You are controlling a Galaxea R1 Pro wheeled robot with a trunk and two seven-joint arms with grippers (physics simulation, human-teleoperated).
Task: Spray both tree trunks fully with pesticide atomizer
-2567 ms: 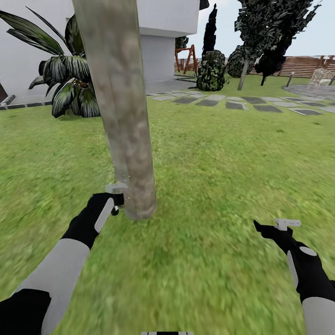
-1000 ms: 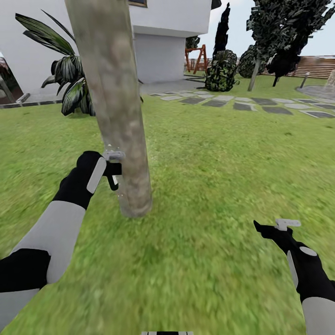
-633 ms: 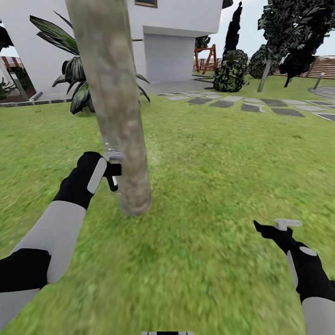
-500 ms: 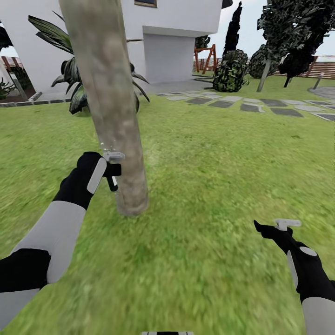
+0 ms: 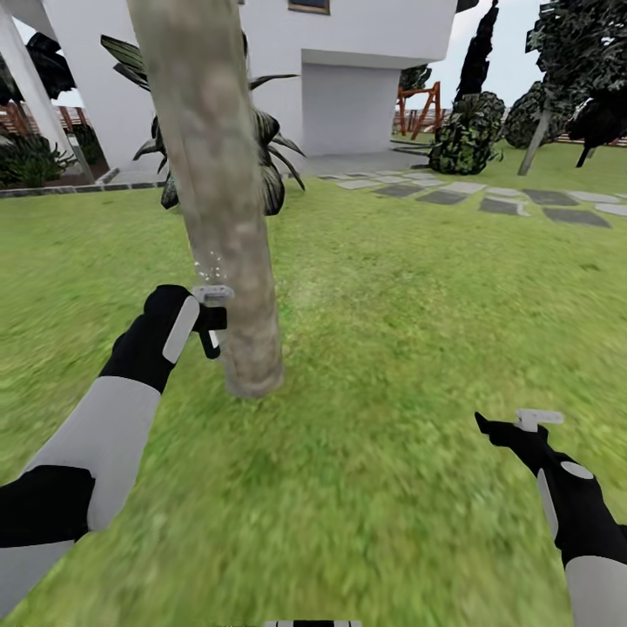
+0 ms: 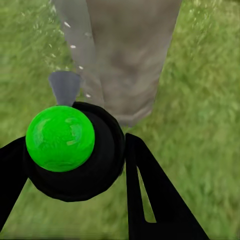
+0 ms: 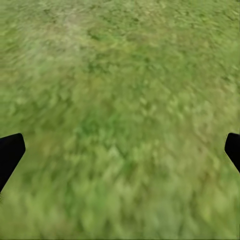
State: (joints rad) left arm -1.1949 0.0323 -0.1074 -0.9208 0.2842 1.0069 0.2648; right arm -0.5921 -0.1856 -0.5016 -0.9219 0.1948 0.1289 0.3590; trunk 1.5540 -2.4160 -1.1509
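Note:
In the garden, a thick mottled grey-brown tree trunk [image 5: 218, 192] leans slightly and meets the lawn just ahead of me. My left gripper [image 5: 212, 324] is shut on the pesticide atomizer [image 5: 213, 296], held right against the trunk's left side a little above its base. White specks of pesticide [image 5: 209, 261] hang by the bark above the nozzle. In the left wrist view the atomizer's green dot [image 6: 60, 137] sits between the black fingers [image 6: 150, 195], with the grey nozzle [image 6: 65, 87] towards the trunk [image 6: 135, 55]. My right gripper [image 5: 514, 425] hovers open over bare grass, fingers [image 7: 10, 152] wide apart.
A broad-leaved plant [image 5: 270, 157] stands right behind the trunk, before a white house [image 5: 366, 78]. Grey stepping stones [image 5: 505, 205] cross the lawn at the far right, near a round shrub [image 5: 466, 131] and dark trees [image 5: 579, 61]. Open lawn [image 5: 418, 305] lies to my right.
My left gripper rose with the atomizer along the trunk, then held still. The camera has since swung, shifting the background rightwards. More white specks show by the bark. The right arm stayed put.

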